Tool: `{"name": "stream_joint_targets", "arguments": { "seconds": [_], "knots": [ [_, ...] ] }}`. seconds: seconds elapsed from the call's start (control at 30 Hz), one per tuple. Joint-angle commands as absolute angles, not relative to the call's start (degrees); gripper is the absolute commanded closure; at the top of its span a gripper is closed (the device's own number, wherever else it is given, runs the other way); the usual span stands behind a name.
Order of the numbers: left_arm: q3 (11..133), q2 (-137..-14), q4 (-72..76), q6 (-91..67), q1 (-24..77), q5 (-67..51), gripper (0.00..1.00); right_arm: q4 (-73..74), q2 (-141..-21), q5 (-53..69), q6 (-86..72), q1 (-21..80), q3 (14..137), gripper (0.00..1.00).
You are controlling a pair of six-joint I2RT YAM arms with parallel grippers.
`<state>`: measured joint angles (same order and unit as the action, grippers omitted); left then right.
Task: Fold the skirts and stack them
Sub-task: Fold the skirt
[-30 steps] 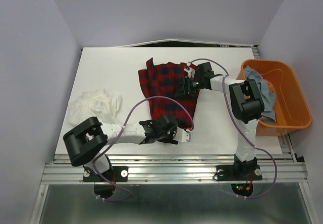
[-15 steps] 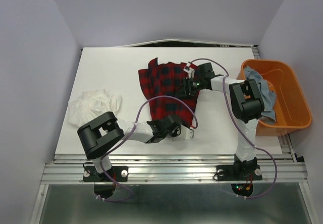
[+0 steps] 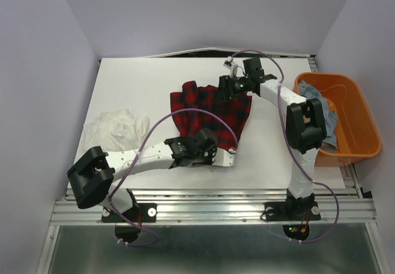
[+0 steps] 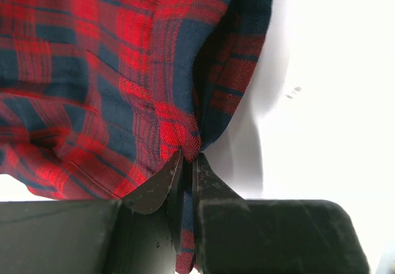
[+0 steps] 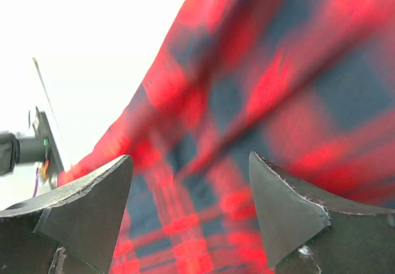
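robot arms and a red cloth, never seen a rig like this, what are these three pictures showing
Two robot arms, each ending in a two-finger gripper, are bolted to a table. The wide picture looks down from above; the two close-ups come from cameras on the wrists. On the table lie a plaid skirt and a crumpled white skirt; a denim skirt lies in the orange tub. The left gripper is pinched shut on the plaid skirt's edge. The right gripper is open over its far end.
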<state>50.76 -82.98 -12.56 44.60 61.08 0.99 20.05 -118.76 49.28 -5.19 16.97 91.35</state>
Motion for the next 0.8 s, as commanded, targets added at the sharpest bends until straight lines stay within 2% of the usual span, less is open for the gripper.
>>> {"name": "stream_joint_targets", "arguments": {
  "seconds": [0.0,0.07,0.2,0.33,0.53,0.77],
  "knots": [
    [55.1,-79.7,-22.8,41.9,61.5,-4.8,1.0,18.4,-118.6,50.0,-8.1,16.9,100.6,0.19],
    [56.6,-79.1,-25.1,40.9,61.5,-6.4,1.0,14.3,-120.3,53.2,-12.6,16.9,103.2,0.19],
    [58.6,-78.3,-27.1,39.1,61.5,-8.3,1.0,1.2,-121.6,59.0,-24.2,19.2,100.2,0.19],
    [60.1,-77.7,-28.3,38.0,61.4,-9.5,1.0,1.1,-125.2,58.7,-21.6,23.4,98.8,0.2],
    [62.3,-76.4,-29.5,37.4,61.5,-9.3,1.0,-6.2,-129.2,59.4,-22.1,24.7,86.9,0.22],
    [68.4,-76.4,-29.8,36.6,59.6,-7.7,1.0,-13.9,-128.6,60.7,-23.6,28.1,72.2,0.23]
  ]
}}
